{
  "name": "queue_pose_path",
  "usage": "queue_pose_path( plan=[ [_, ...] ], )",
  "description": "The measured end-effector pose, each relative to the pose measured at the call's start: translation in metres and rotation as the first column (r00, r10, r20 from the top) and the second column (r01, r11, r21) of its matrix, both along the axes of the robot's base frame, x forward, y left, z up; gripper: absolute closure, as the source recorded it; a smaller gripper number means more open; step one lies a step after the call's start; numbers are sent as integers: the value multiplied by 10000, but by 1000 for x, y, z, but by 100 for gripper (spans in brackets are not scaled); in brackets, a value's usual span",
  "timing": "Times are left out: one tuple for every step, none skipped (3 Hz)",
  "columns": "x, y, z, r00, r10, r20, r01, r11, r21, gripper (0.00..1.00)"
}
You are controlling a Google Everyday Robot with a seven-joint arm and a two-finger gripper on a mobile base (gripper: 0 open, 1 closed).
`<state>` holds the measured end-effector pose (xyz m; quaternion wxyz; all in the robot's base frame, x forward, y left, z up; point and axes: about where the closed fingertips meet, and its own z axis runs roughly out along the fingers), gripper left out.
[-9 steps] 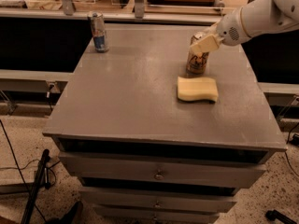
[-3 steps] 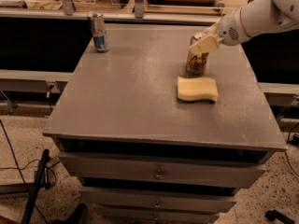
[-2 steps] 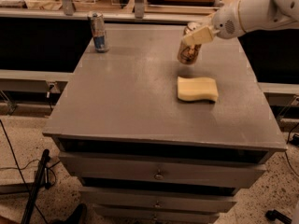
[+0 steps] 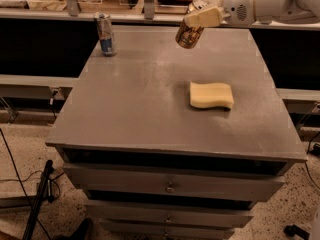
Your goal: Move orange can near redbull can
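**Orange can in the air, two cans in all**

You have two cans and one sponge in view. The gripper (image 4: 202,18) sits above the back right of the grey table (image 4: 140,99), its fingers clamped on the orange can (image 4: 189,34), which is tilted and clear of the surface. The redbull can (image 4: 105,34) stands upright at the back left corner, well apart from it. The single yellow sponge (image 4: 211,95) lies flat on the right side.

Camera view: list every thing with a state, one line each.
orange can: gripped, off the table, tilted.
redbull can: upright on the table's far left corner, untouched.
sponge: lying flat on the table's right side.
gripper: shut on the orange can, above the table's far side.
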<state>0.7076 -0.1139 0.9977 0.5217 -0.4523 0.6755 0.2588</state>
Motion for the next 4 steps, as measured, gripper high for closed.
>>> queue_pose_path(
  plan=[
    [1, 5, -5, 9999, 61, -84, -61, 10000, 73, 100],
    [11, 28, -21, 9983, 534, -237, -527, 9981, 320, 100],
    [26, 62, -43, 9936, 1087, -292, -1073, 9932, 443, 100],
    [49, 111, -71, 9821, 1870, -220, -1856, 9811, 539, 100]
  ],
)
